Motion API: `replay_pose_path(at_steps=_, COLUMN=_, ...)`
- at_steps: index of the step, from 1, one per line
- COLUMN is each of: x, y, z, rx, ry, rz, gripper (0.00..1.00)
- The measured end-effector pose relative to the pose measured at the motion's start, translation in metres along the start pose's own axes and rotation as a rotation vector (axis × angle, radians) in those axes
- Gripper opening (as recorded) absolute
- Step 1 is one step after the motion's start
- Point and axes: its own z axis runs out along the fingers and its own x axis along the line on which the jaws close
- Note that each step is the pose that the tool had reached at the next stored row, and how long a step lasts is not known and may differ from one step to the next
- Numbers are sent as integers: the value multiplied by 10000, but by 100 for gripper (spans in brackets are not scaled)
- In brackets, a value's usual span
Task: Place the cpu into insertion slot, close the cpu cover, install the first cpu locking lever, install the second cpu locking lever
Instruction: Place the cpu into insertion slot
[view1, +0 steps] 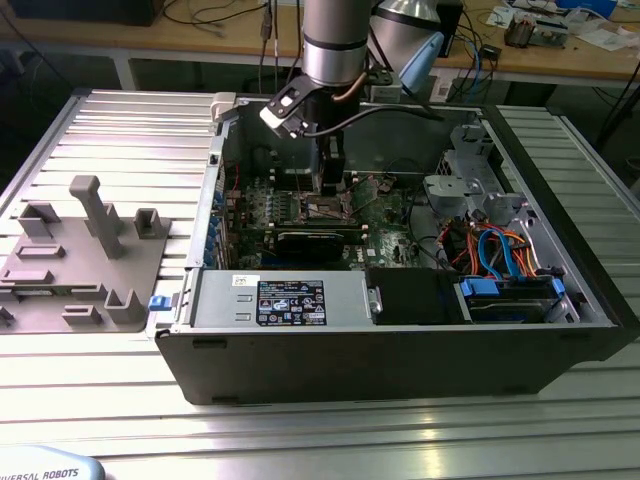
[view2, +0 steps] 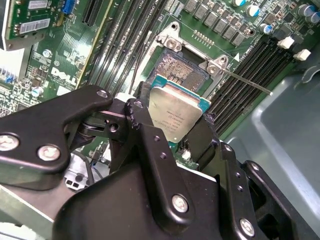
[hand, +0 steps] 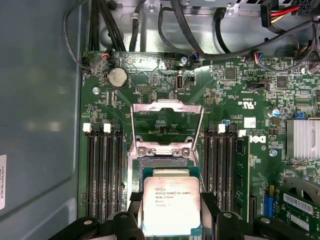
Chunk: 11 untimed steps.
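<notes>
Surface (view1: 100, 420): ribbed metal, computer case (view1: 400, 360) mid-frame.
Pincer (view1: 330, 190): clenched on cpu (hand: 171, 200) — poised over slot (view2: 177, 70).
Undone: seating; cover (hand: 166, 106) open; nothing locked.

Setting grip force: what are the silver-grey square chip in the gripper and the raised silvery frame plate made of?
The cpu: metal lid, matte silver-grey with soft sheen, on a green laminate edge, probably circuit-board substrate. The cpu cover: thin sheet metal, bright and glossy, bent edges; likely steel, alloy unclear.
</notes>
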Motion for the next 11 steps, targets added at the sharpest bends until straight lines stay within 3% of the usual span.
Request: replay_pose_path(at_steps=11, x=3, y=-2, z=60, rx=-1, ry=0, rz=-24, gripper=54)
